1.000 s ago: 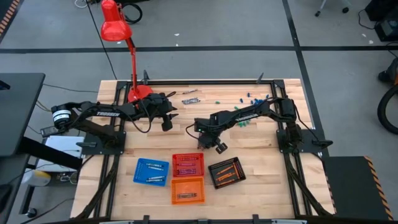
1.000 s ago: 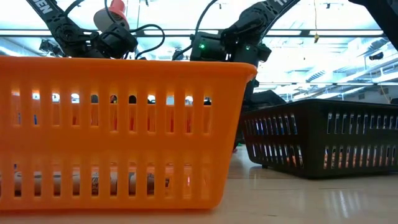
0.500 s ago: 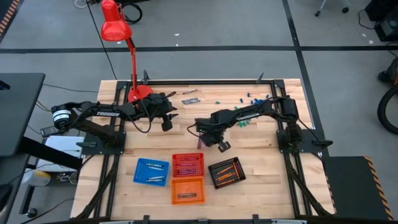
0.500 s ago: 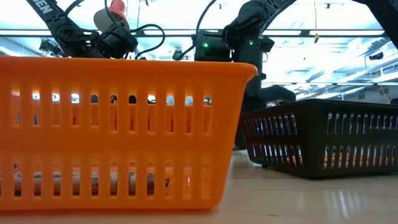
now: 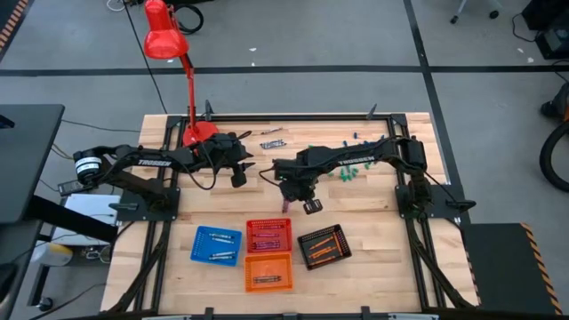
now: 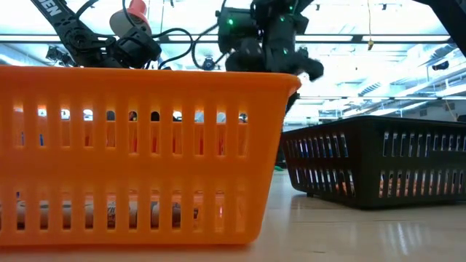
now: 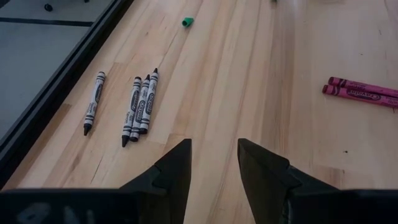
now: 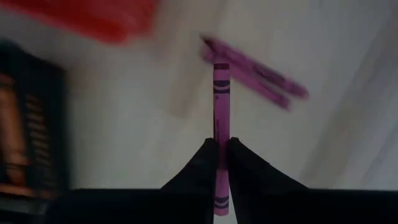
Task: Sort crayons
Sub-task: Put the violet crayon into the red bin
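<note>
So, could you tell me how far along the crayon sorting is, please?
Partly done: the blue, red, orange and black trays already hold crayons. In hand: the right gripper is shut on a magenta crayon. Left: four grey crayons and two magenta ones near the open left gripper.

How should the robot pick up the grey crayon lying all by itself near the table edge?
Probably from straight above, gripping the middle of the lone grey crayon across its thin width. It lies flat with bare wood on both sides, apart from the three grey crayons bunched together.
</note>
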`<act>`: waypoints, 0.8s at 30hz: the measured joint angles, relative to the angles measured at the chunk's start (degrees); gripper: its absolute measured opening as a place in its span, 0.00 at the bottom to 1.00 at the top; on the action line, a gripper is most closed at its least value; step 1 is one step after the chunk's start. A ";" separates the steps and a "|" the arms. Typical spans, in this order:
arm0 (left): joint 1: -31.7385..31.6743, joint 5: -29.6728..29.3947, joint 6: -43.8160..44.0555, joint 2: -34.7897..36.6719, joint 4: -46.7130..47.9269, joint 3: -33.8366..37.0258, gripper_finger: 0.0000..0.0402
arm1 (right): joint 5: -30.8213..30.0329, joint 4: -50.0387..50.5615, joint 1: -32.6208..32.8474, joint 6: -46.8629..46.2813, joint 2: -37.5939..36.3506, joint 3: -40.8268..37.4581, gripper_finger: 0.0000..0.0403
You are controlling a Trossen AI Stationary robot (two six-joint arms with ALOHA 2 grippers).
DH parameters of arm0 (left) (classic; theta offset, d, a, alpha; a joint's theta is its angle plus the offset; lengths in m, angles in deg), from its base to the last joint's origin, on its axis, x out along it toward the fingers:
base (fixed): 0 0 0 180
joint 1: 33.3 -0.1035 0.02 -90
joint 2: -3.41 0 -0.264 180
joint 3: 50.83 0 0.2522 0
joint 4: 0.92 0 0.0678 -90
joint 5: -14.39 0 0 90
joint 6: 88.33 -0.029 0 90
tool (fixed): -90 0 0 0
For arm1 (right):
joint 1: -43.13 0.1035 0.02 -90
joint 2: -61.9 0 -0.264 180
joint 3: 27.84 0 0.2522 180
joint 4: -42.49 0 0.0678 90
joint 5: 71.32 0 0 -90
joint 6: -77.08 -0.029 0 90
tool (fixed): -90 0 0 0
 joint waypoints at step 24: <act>-0.01 0.00 0.04 0.02 -0.18 0.00 0.35 | 23.93 -36.09 1.82 -15.21 0.37 -5.11 0.08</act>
